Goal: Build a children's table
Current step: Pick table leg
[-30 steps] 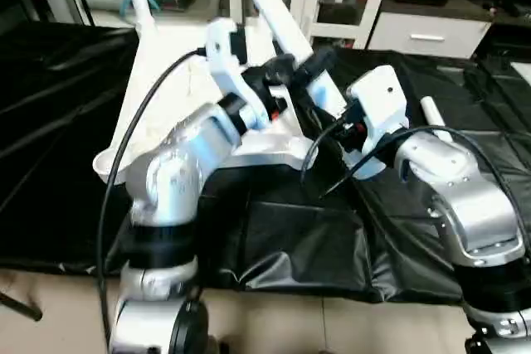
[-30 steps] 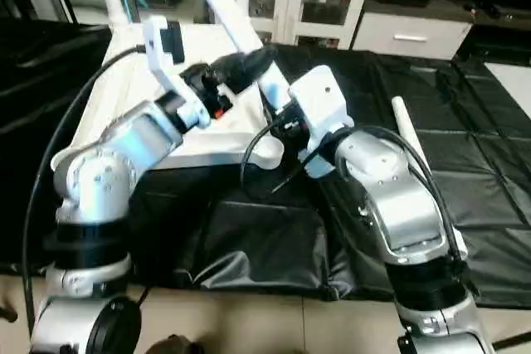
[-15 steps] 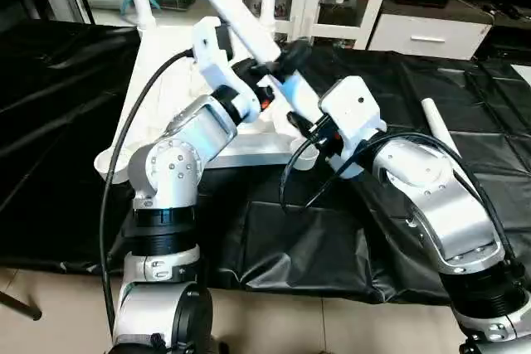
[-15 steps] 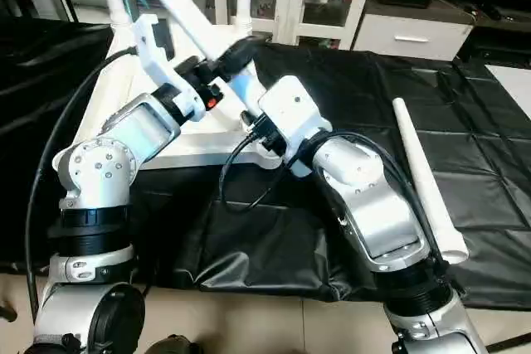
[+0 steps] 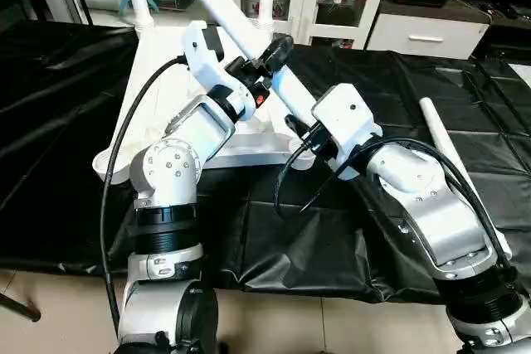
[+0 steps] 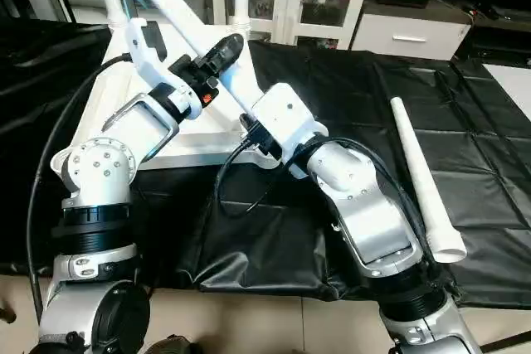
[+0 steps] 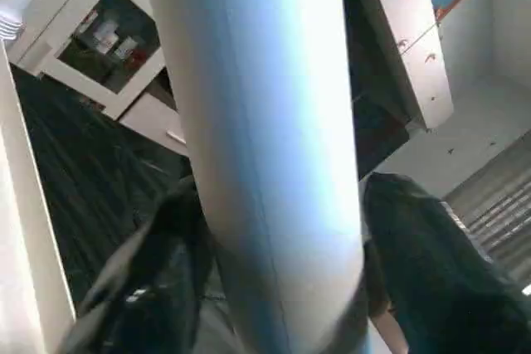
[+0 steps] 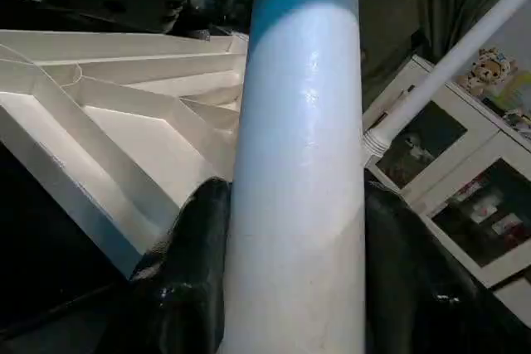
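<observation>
Both end effectors clamp one long tapered white tube leg (image 5: 249,35), left end effector (image 5: 270,54) above right end effector (image 5: 300,126); leg slants over white ribbed plastic top (image 5: 162,89) near its corner socket; misalignment risks jamming.

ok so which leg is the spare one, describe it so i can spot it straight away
Start at the black sheet covering the work surface, and look right of the white table top. The spare leg lies flat and alone on the sheet beside the robot's right arm. The other legs stand in the top or are held; this one is untouched.
</observation>
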`<state>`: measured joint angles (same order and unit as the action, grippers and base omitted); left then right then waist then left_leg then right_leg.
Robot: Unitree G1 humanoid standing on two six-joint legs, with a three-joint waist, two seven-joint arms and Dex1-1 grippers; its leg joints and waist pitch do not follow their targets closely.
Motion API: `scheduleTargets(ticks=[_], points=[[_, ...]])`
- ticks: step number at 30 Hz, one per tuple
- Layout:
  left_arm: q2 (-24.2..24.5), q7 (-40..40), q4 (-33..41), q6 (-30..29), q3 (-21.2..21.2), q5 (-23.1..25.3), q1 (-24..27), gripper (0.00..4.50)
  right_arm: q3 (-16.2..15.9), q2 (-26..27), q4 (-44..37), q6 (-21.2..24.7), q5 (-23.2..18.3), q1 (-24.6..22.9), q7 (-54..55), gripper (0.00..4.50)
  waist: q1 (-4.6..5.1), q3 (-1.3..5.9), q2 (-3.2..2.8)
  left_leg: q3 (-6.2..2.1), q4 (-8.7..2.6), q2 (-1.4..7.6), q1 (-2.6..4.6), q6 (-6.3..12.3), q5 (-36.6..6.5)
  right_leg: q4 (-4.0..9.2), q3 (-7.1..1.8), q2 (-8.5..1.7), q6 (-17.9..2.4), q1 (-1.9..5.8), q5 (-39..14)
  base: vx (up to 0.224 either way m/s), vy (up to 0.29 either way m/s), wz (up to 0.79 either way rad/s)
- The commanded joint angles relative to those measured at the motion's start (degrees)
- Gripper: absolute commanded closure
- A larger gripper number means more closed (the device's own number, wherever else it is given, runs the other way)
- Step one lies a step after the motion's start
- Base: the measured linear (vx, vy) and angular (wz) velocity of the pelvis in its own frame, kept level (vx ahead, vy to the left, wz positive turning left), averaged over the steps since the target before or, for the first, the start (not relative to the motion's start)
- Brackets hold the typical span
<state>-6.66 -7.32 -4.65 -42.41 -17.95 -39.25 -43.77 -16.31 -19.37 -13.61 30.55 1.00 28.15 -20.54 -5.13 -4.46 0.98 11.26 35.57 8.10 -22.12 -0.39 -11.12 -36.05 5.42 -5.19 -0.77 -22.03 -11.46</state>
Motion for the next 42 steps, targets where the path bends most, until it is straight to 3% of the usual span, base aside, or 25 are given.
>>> scheduleTargets(ticks=[1, 7, 8, 9, 10, 11, 13, 14, 15, 16, 17, 18, 20, 22, 23, 25, 26, 27, 29, 31, 37, 38, 39, 40, 42], points=[[-0.12, 0.2, 0.88, -0.36, 0.42, -0.86, 0.18, 1.64, -0.37, -0.39, -1.21, -1.21, 1.0, -0.07, -0.4, 2.67, 0.11, 4.59, 0.44, -2.75, -4.51, 5.63, 1.38, -0.04, -6.93, 4.04, -4.25, -5.12, -11.9, 2.63, -4.43, 0.0, 0.0, 0.0], [0.23, 1.78, 1.07, 0.5, -0.93, -1.22, -0.03, 2.22, -0.46, -0.45, -0.86, -1.38, 1.79, 0.07, -0.29, 2.67, 0.07, 4.61, 0.42, -2.75, -4.45, 5.58, 1.4, 0.03, -6.78, 4.04, -4.26, -5.17, -11.73, 2.66, -4.44, 0.0, 0.0, 0.0], [0.63, 2.14, 1.02, 0.75, -1.13, -0.89, -0.1, 2.37, -0.53, -0.32, -0.82, -1.48, 2.0, 0.21, -0.26, 2.11, 0.06, 4.6, 0.23, -2.79, -4.46, 5.58, 1.38, -0.04, -6.78, 4.01, -4.25, -5.15, -11.7, 2.67, -4.39, 0.0, 0.0, 0.0], [1.28, 2.04, 1.09, 0.74, -1.18, -0.7, -0.21, 2.4, -0.09, 0.19, -0.77, -1.91, 1.1, 0.33, -0.67, 1.97, 0.19, 4.59, -0.1, -2.83, -4.55, 5.59, 1.4, -0.24, -7.3, 4.08, -4.23, -4.97, -11.61, 2.56, -4.32, 0.0, 0.0, 0.0], [2.12, 1.66, 0.53, 1.13, -1.15, -0.38, -0.38, 2.4, 1.77, 1.88, -0.11, -2.61, -2.39, 0.07, -1.9, 1.97, 0.07, 4.62, -0.68, -2.91, -4.5, 5.57, 1.44, -0.52, -7.73, 3.99, -4.22, -5.05, -11.7, 2.57, -4.28, 0.0, 0.0, 0.0], [2.22, 1.42, 0.48, 1.12, -1.08, -0.44, -0.23, 2.48, 2.33, 2.3, -0.08, -2.74, -3.42, -0.27, -2.22, 1.97, 0.31, 4.66, 0.25, -2.84, -4.6, 5.62, 1.43, -0.08, -8.54, 4.14, -4.26, -5.08, -11.86, 2.66, -3.97, 0.0, 0.0, 0.0], [2.46, 1.76, 0.54, 1.06, -1.24, -0.57, -0.49, 2.59, 2.9, 2.35, -0.68, -1.61, -4.64, -0.24, -3.05, 1.66, 0.23, 4.65, 0.8, -2.84, -4.56, 5.7, 1.36, 0.24, -7.65, 3.95, -4.23, -5.2, -11.77, 2.81, -3.68, 0.0, 0.0, 0.0], [2.76, 1.58, 0.45, 0.99, -1.29, -0.73, -0.81, 2.64, 3.33, 2.77, -0.71, -1.2, -5.5, 0.03, -3.41, 1.56, 0.09, 4.66, 0.06, -2.86, -4.5, 5.72, 1.43, 0.15, -7.01, 3.77, -4.23, -5.2, -11.93, 2.67, -3.53, 0.0, 0.0, 0.0], [2.96, 1.42, 0.37, 0.95, -1.31, -0.85, -1.01, 2.67, 3.63, 3.1, -0.69, -0.99, -6.07, 0.19, -3.64, 1.54, 0.24, 4.64, 0.24, -2.8, -4.54, 5.71, 1.47, 0.03, -6.97, 3.84, -4.2, -5.0, -11.93, 2.56, -3.29, 0.0, 0.0, 0.0], [2.99, 1.68, 0.79, 1.03, -1.52, -1.05, -0.74, 2.68, 4.17, 3.41, -1.17, -0.66, -7.32, 0.06, -4.41, 1.48, 0.15, 4.63, -0.35, -2.87, -4.56, 5.69, 1.53, -0.18, -7.31, 3.78, -4.19, -5.03, -12.0, 2.55, -3.41, 0.0, 0.0, 0.0], [3.05, 1.78, 0.85, 1.07, -1.6, -1.07, -0.65, 2.68, 4.54, 3.34, -1.56, -0.5, -8.11, 0.02, -5.04, 1.37, 0.22, 4.66, -0.07, -2.8, -4.57, 5.71, 1.57, -0.31, -7.71, 3.89, -4.22, -4.99, -12.0, 2.53, -3.27, 0.0, 0.0, 0.0], [3.23, 2.02, 0.89, 1.2, -1.74, -1.03, -0.5, 2.69, 5.53, 3.25, -2.37, -0.03, -9.92, -0.05, -6.34, 1.23, 0.08, 4.7, 0.15, -2.81, -4.56, 5.7, 1.56, -0.19, -7.43, 3.81, -4.21, -5.1, -12.19, 2.68, -2.9, 0.0, 0.0, 0.0], [4.28, 1.36, 1.1, 0.75, -1.81, -1.4, -0.77, 2.71, 12.41, 3.91, -3.75, 3.83, -19.74, 0.69, -10.29, 1.12, -0.13, 4.64, 0.58, -2.81, -4.59, 5.76, 1.5, 0.49, -7.51, 3.76, -4.27, -5.28, -12.05, 2.84, -3.31, 0.0, 0.0, 0.0], [4.76, 0.93, 1.23, 0.55, -1.65, -1.74, -0.93, 2.72, 14.94, 4.26, -3.77, 5.38, -23.03, 1.18, -11.23, 1.12, -0.28, 4.66, 0.61, -2.88, -4.54, 5.81, 1.49, 1.25, -7.29, 3.74, -4.25, -5.43, -12.05, 2.8, -3.59, 0.0, 0.0, 0.0], [5.31, -0.01, 1.74, -0.2, -1.5, -2.63, -1.11, 2.72, 18.09, 4.11, -2.45, 7.35, -26.06, 2.48, -11.81, 1.12, -0.21, 4.68, 0.55, -2.92, -4.57, 5.81, 1.49, 0.92, -6.91, 3.73, -4.08, -5.2, -12.02, 2.64, -3.83, 0.0, 0.0, 0.0], [7.09, -2.93, 2.82, -2.7, -0.4, -4.23, -1.6, 2.72, 23.07, 0.48, 4.61, 14.22, -29.41, 6.95, -13.71, 1.12, -0.13, 4.72, 0.6, -2.84, -4.49, 5.65, 1.64, 0.59, -6.58, 3.64, -3.99, -5.09, -12.63, 2.59, -4.02, 0.0, 0.0, 0.0], [7.55, -3.84, 2.96, -3.29, 0.0, -4.54, -1.74, 2.72, 23.64, -0.5, 6.3, 15.97, -29.55, 7.96, -14.3, 1.12, -0.12, 4.75, 0.55, -2.76, -4.39, 5.43, 1.79, -0.01, -6.28, 3.62, -3.85, -4.91, -13.0, 2.62, -4.68, 0.0, 0.0, 0.0], [8.27, -5.29, 3.3, -3.99, 0.97, -4.55, -1.77, 2.72, 23.89, -1.78, 8.11, 18.08, -29.67, 9.0, -15.46, 1.12, -0.26, 4.56, 0.53, -2.43, -4.33, 5.28, 1.81, -0.79, -6.76, 3.92, -3.94, -4.9, -12.9, 2.36, -6.02, 0.0, 0.0, 0.0], [9.49, -7.61, 4.13, -5.18, 2.88, -4.35, -1.62, 2.72, 24.53, -3.62, 10.92, 19.92, -31.7, 10.33, -18.63, 1.12, -0.43, 4.51, 0.91, -2.4, -4.43, 5.31, 1.56, -1.1, -7.03, 4.09, -4.02, -5.09, -12.16, 2.59, -7.17, 0.0, 0.0, 0.0], [10.18, -8.8, 4.53, -6.04, 3.82, -4.66, -1.67, 2.72, 25.16, -5.18, 13.79, 21.59, -34.41, 11.53, -21.33, 1.12, -0.49, 4.65, 0.85, -2.53, -4.33, 5.37, 1.46, -0.9, -6.73, 4.08, -4.0, -5.34, -11.98, 2.75, -7.32, 0.0, 0.0, 0.0], [12.04, -11.26, 4.85, -7.39, 5.22, -5.82, -2.3, 2.72, 21.04, -9.91, 17.25, 25.52, -36.39, 12.44, -30.12, 1.12, -0.91, 4.8, 1.27, -2.45, -4.03, 5.43, 1.29, 0.19, -4.22, 3.76, -3.95, -5.4, -12.84, 2.89, -5.03, 0.0, 0.0, 0.0], [12.3, -11.68, 4.89, -7.56, 5.44, -5.9, -2.38, 2.72, 20.77, -9.9, 17.17, 26.85, -37.15, 12.33, -31.58, 1.12, -0.83, 4.83, 1.69, -2.48, -4.02, 5.4, 1.25, 0.52, -4.17, 3.74, -3.88, -5.34, -12.84, 2.97, -5.49, 0.0, 0.0, 0.0], [12.35, -11.75, 4.9, -7.58, 5.48, -5.91, -2.39, 2.72, 20.73, -9.89, 17.15, 27.08, -37.28, 12.31, -31.81, 1.12, -0.92, 4.78, 1.51, -2.49, -3.99, 5.44, 1.26, 0.77, -4.08, 3.83, -3.9, -5.47, -12.85, 2.94, -6.0, 0.0, 0.0, 0.0], [12.6, -12.34, 4.88, -7.63, 5.84, -5.72, -2.47, 2.72, 19.89, -10.06, 16.62, 27.48, -37.43, 11.98, -32.63, 1.12, -0.95, 4.8, 1.45, -2.49, -3.96, 5.49, 1.29, 0.77, -4.05, 3.86, -3.91, -5.56, -12.89, 2.88, -6.17, 0.0, 0.0, 0.0], [13.08, -13.85, 4.99, -7.79, 7.19, -5.06, -2.4, 2.72, 17.08, -10.34, 15.05, 27.28, -37.09, 11.0, -33.59, 1.12, -1.01, 4.78, 1.88, -2.45, -4.01, 5.6, 1.36, 0.65, -3.75, 3.85, -3.85, -5.48, -12.72, 2.72, -6.84, 0.0, 0.0, 0.0]])
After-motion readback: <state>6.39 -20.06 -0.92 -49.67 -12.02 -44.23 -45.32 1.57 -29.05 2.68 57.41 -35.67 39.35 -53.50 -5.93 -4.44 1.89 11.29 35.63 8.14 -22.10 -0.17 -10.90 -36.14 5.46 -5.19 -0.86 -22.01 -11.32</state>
